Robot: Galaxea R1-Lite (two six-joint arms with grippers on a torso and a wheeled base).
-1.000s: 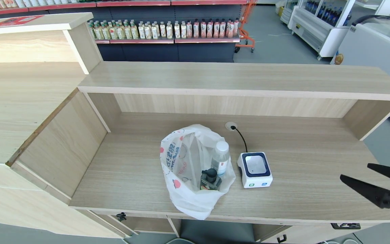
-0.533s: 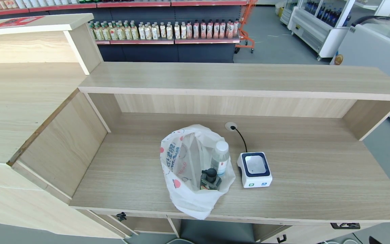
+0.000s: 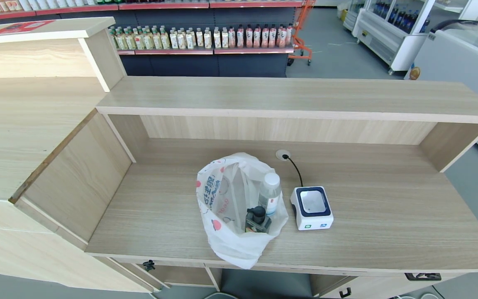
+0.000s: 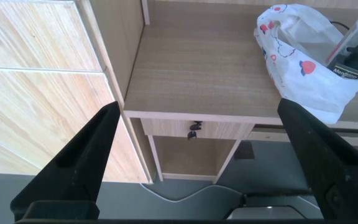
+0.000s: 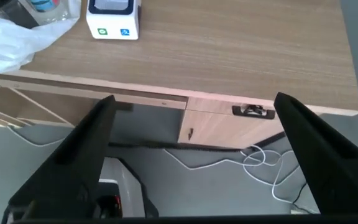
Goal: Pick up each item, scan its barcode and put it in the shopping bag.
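A white plastic shopping bag (image 3: 230, 207) with red prints stands near the counter's front edge. Inside it are a clear bottle with a white cap (image 3: 270, 192) and a dark bottle with a black cap (image 3: 257, 219). Just to the right of the bag sits the white barcode scanner (image 3: 312, 207), its cable running back to a hole in the counter. My left gripper (image 4: 201, 158) is open, held high in front of the counter to the left of the bag (image 4: 303, 53). My right gripper (image 5: 197, 155) is open too, high off the front edge, with the scanner (image 5: 112, 17) beyond it.
The wooden counter (image 3: 388, 216) has a raised back shelf (image 3: 297, 95) and a tall side cabinet (image 3: 23, 124) on the left. Drawers with key locks (image 4: 193, 130) sit under the counter front (image 5: 252, 110). Shop shelves with bottles (image 3: 206, 37) stand behind.
The right gripper, seen at the head view's lower right edge one second ago, has dropped out of that view. Bag, bottles and scanner have not moved.
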